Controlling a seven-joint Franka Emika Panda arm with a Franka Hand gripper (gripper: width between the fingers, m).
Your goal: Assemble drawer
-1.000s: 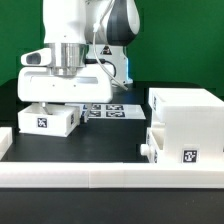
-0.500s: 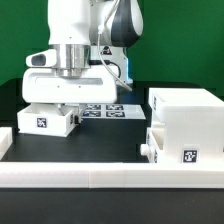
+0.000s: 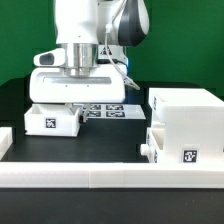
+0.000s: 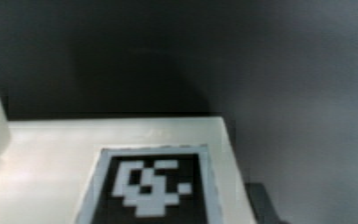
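The drawer's large white housing [image 3: 185, 112] stands at the exterior view's right, with one small knobbed tray [image 3: 178, 146] in its left side. The other small tray [image 3: 52, 123] sits on the black table at the exterior view's left, its tag facing the camera. My gripper [image 3: 76, 103] is at this tray's right wall, one finger visible outside the wall. In the wrist view a white tray surface with a tag [image 4: 149, 185] fills the lower part, very close, and one dark finger [image 4: 275, 205] shows beside it. The gripper appears shut on this tray.
A long low white rail [image 3: 100, 178] runs along the front of the table. The marker board [image 3: 106, 110] lies flat behind the left tray. Black table [image 3: 110, 140] lies between the left tray and the housing.
The arm's hand has shifted toward the exterior view's right, and the left tray has slid a little the same way with it. The housing and the other tray have not moved.
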